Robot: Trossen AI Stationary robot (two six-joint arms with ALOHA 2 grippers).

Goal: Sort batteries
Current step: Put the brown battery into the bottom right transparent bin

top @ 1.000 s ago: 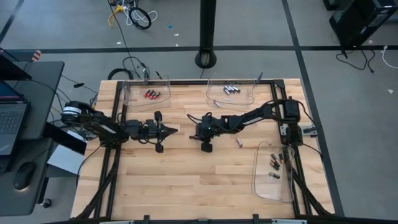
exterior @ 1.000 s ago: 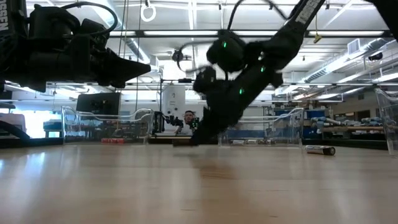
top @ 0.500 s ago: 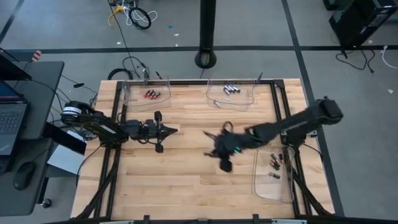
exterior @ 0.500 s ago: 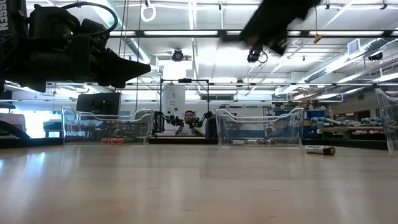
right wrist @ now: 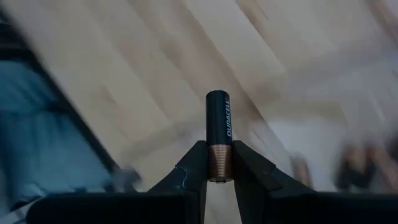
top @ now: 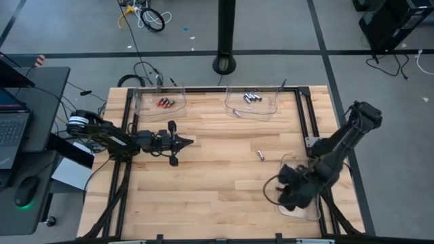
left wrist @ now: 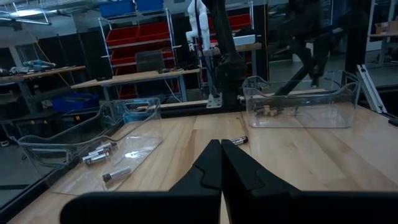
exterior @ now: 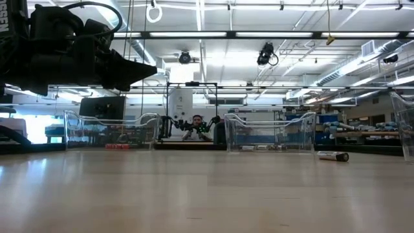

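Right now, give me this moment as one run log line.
right end effector: shut on copper-and-black battery, over right tray | left end effector: shut, idle | loose battery: mid-table

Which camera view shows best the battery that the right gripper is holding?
The right wrist view: the copper-and-black battery stands large between the right gripper fingers. In the high view the arm hides it over the right tray. The low and left wrist views do not show it.
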